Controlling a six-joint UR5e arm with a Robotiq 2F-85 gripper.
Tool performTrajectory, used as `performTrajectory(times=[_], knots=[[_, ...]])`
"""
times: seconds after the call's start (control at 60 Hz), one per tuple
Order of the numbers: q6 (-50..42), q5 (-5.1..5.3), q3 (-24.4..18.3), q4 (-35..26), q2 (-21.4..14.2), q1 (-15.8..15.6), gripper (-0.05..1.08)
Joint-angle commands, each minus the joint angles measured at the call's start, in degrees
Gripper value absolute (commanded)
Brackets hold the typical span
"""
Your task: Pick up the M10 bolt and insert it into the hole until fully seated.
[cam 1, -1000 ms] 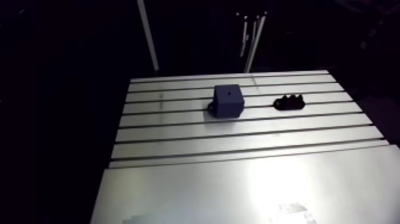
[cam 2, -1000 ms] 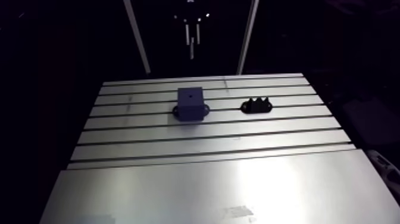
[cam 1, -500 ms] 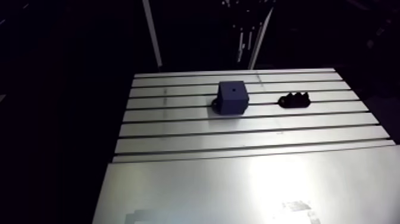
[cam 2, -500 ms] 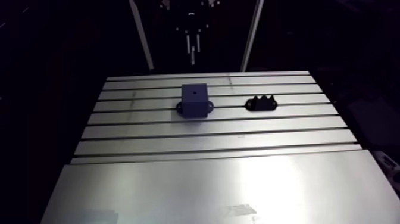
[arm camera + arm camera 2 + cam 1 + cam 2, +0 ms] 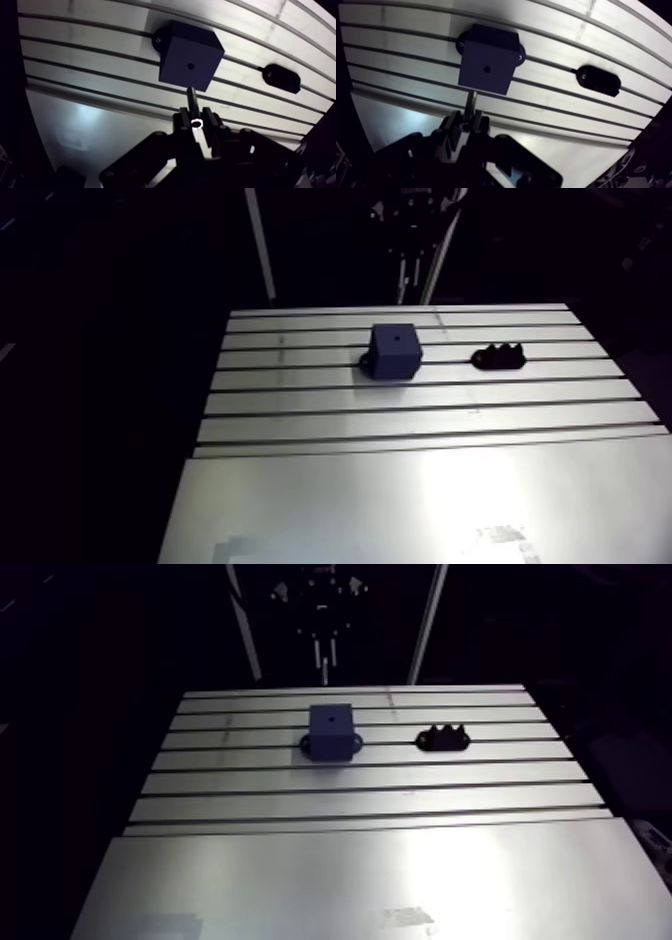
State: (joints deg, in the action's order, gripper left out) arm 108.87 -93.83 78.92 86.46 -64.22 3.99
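A dark blue block [image 5: 190, 62] with a small round hole [image 5: 190, 65] in its top face is fixed to the slotted table [image 5: 400, 488] by two side tabs. In the wrist view my gripper [image 5: 196, 120] is shut on the M10 bolt [image 5: 191, 99]. The bolt's shank points out ahead of the fingers, and its tip lies just short of the block's near edge, in line with the hole. In the arm view the gripper [image 5: 320, 604] hangs dim above the table's far edge, behind the block [image 5: 396, 350].
A black ridged holder [image 5: 281, 77] is bolted to the table beside the block, also visible in the arm view [image 5: 499, 357]. A smooth metal plate [image 5: 350, 884] covers the near half of the table. Dark slots run across the far half.
The whole arm view has shifted slightly, so the camera moved. More of the gripper shows at the top of that view. The block and holder keep their places on the table.
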Motion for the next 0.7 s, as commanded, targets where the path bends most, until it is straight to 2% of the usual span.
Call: performTrajectory(times=[0.017, 0.1, 0.167, 0.7], knots=[[-0.4, -0.08, 0.6, 1.3, 0.1, 0.0, 1.08], [-0.3, -0.15, 0.9, 1.8, 0.2, 0.0, 1.08], [-0.4, -0.67, 1.0, 2.1, 0.6, 0.0, 1.08], [-0.3, -0.96, 1.7, 3.2, 1.4, 0.1, 1.08]])
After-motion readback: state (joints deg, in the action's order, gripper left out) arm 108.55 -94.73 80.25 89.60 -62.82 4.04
